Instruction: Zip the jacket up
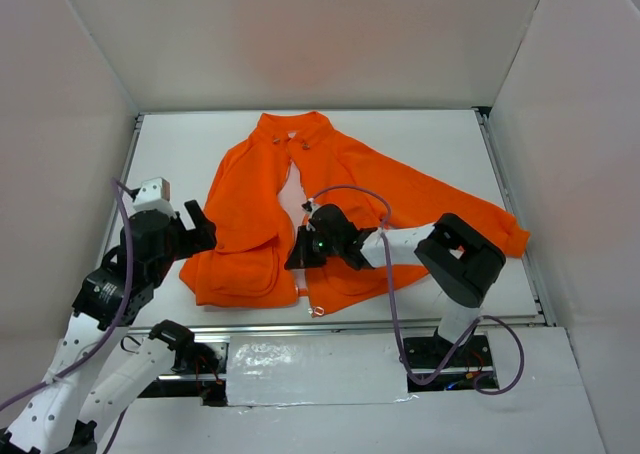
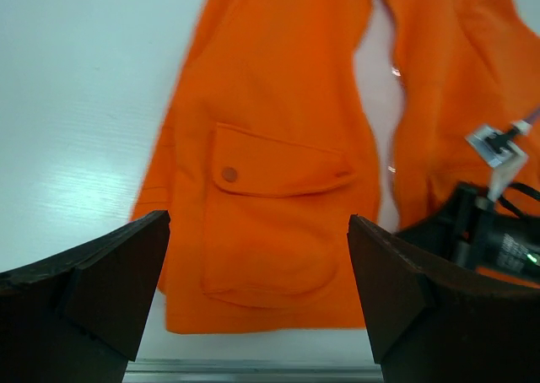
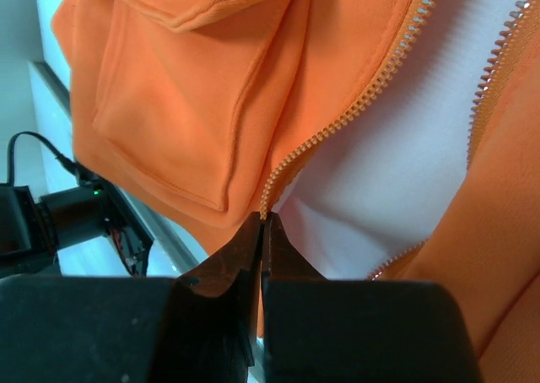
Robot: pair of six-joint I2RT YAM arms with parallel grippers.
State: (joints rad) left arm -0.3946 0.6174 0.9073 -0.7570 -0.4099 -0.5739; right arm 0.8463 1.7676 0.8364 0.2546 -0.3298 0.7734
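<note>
The orange jacket (image 1: 250, 194) lies flat on the white table with its collar at the far side and its front open, pale lining showing. In the right wrist view the zipper teeth (image 3: 363, 96) run along both open edges. My right gripper (image 1: 298, 252) is shut on the lower end of the zipper edge of the jacket's left front panel (image 3: 263, 218). My left gripper (image 1: 200, 229) hovers open and empty at the jacket's lower left corner, the flapped pocket (image 2: 270, 231) lying between its fingers (image 2: 257, 299). The right gripper also shows in the left wrist view (image 2: 481, 231).
White walls box in the table on three sides. A metal rail (image 1: 380, 324) runs along the near edge below the jacket's hem. A small metal ring (image 1: 318, 310) lies at the hem. The right sleeve (image 1: 480, 219) stretches toward the right edge. A purple cable (image 1: 350, 190) arcs over the jacket.
</note>
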